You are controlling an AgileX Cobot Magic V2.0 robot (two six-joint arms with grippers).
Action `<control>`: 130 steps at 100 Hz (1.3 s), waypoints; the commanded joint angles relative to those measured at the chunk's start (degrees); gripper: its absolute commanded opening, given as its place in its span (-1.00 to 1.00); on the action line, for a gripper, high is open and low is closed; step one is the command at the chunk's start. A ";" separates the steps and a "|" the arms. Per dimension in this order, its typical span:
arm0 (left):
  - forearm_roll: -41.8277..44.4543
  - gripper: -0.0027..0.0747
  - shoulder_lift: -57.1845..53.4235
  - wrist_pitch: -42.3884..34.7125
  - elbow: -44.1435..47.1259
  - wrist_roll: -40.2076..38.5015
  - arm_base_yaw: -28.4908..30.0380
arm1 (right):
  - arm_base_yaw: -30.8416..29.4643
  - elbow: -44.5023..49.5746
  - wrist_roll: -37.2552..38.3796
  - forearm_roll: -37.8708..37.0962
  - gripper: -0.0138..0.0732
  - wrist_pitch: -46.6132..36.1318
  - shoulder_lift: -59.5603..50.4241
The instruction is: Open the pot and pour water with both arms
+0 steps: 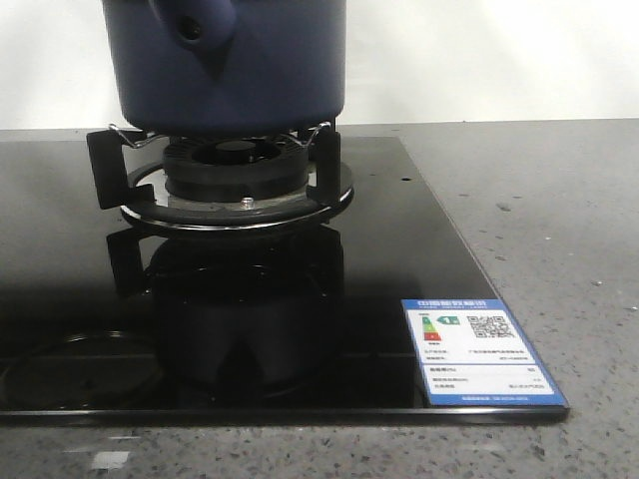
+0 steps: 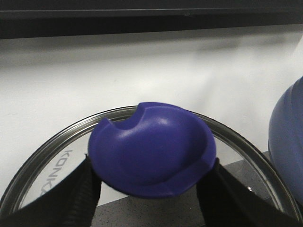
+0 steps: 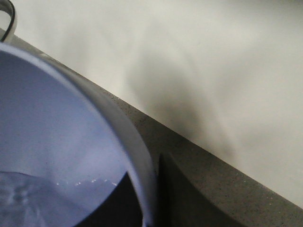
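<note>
Front view shows the pot [image 1: 225, 65] sitting on the burner [image 1: 235, 175] of a black glass stove [image 1: 389, 249], which rests on a grey speckled surface [image 1: 559, 220]; its handle stub [image 1: 193, 25] faces the camera, and neither arm appears here. From the left wrist, the left tool [image 2: 151, 177] pinches the blue knob [image 2: 151, 149] of a glass lid [image 2: 42, 156], its two black fingers [image 2: 71, 198] pressed against the knob's sides, with the pot's dark flank just beside it. The lid seems lifted clear of the pot, though this view is too tight to be sure. The right wrist shows a pale cup [image 3: 57, 132] holding water [image 3: 28, 198], tilted close to the lens; the right tool's black fingers are closed on its rim. The knob is smooth and rounded, so the lid could slip or swing and strike the pot. A hasty tilt could spill water onto the stove rather than into the pot.
</note>
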 commanded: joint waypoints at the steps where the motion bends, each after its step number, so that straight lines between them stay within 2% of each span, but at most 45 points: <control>1: -4.66 -0.12 -2.41 0.74 -2.22 -0.56 0.22 | -0.11 -1.58 -1.26 1.41 -0.78 -5.96 -4.34; 16: -4.66 -0.12 -2.41 0.74 -2.22 -0.56 0.22 | -0.11 3.09 -1.56 1.41 -0.78 -11.03 -6.39; 45: -4.68 -0.12 -2.41 0.74 -2.22 -0.56 0.22 | 0.25 20.75 -2.18 1.41 -0.78 -29.52 -13.88; 70: -4.68 -0.12 -2.41 0.74 -2.22 -0.56 0.22 | 1.63 29.41 -2.31 0.28 -0.78 -39.84 -16.09; 108: -4.68 -0.12 -2.41 0.74 -2.22 -0.56 0.22 | 3.88 43.43 -2.31 -1.70 -0.78 -63.98 -18.54; 130: -4.68 -0.12 -2.41 0.74 -2.22 -0.56 0.22 | 4.01 44.30 -2.31 -2.77 -0.79 -65.86 -18.54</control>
